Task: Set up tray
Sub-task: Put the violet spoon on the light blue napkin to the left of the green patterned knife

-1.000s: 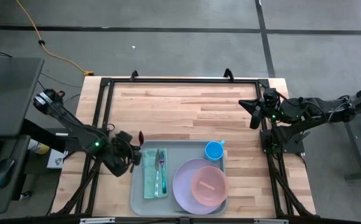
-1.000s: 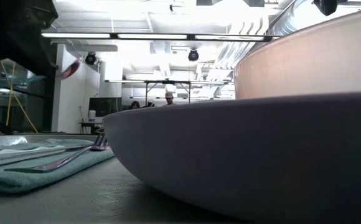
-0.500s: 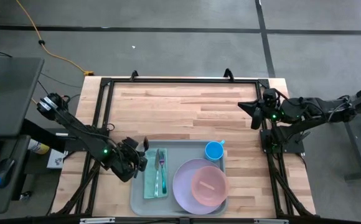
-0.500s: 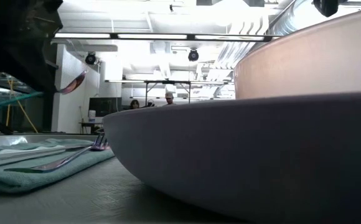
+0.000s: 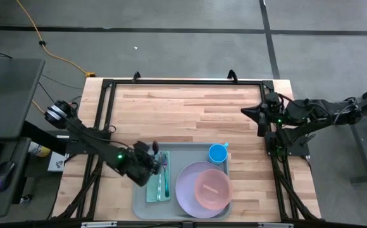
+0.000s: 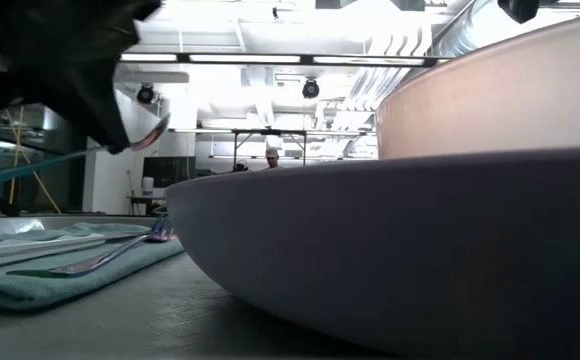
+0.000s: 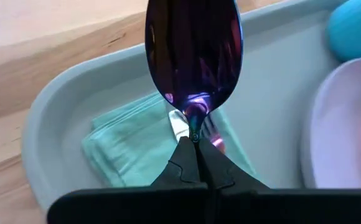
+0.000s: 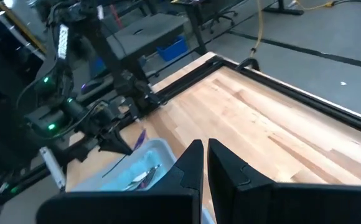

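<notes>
In the low view the plate (image 6: 420, 250) fills the lower right of the frame, cut off by the right and bottom edges and hiding the bench behind it. The left gripper (image 6: 110, 140) is a dark blur at upper left. In the left wrist view the spoon (image 7: 193, 56) runs off the top edge and hides part of the cloth (image 7: 131, 155).

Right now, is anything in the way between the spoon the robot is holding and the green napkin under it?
Nothing visible blocks it. The left fingers hold the spoon above the napkin on the tray; a fork already lies on that napkin.
</notes>
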Tool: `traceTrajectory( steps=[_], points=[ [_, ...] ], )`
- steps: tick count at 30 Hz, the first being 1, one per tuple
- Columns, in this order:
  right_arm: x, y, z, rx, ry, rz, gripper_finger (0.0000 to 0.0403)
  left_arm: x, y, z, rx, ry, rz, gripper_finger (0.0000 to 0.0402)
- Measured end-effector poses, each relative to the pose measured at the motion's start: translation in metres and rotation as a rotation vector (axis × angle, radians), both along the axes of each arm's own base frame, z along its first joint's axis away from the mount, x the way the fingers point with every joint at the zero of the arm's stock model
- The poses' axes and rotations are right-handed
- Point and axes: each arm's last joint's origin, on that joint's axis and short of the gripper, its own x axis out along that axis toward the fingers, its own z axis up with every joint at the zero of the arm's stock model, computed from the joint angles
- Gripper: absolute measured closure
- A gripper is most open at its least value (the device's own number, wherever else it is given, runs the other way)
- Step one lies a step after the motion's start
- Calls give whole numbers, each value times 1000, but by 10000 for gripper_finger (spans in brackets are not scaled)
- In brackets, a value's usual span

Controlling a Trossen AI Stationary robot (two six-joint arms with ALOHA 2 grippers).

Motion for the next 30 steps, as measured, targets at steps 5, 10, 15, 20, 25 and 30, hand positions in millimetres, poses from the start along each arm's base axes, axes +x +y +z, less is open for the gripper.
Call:
traceTrajectory(
  steps=[5,10,15,20,25,30],
  points=[
    [0,3,0,6,15,127,403,27,-2,16,-8,180,34,390],
    [-5,5,1,3,12,233,403,46,-5,38,12,377,68,390],
    [-12,4,2,-6,0,265,403,60,-3,54,37,486,105,390],
    [-21,2,4,2,-22,285,403,70,-10,40,36,552,106,390],
    [-30,0,5,4,-36,284,403,80,-15,24,19,547,106,390],
    [-34,-1,6,12,-52,283,403,86,-19,10,-5,581,108,390]
  ],
)
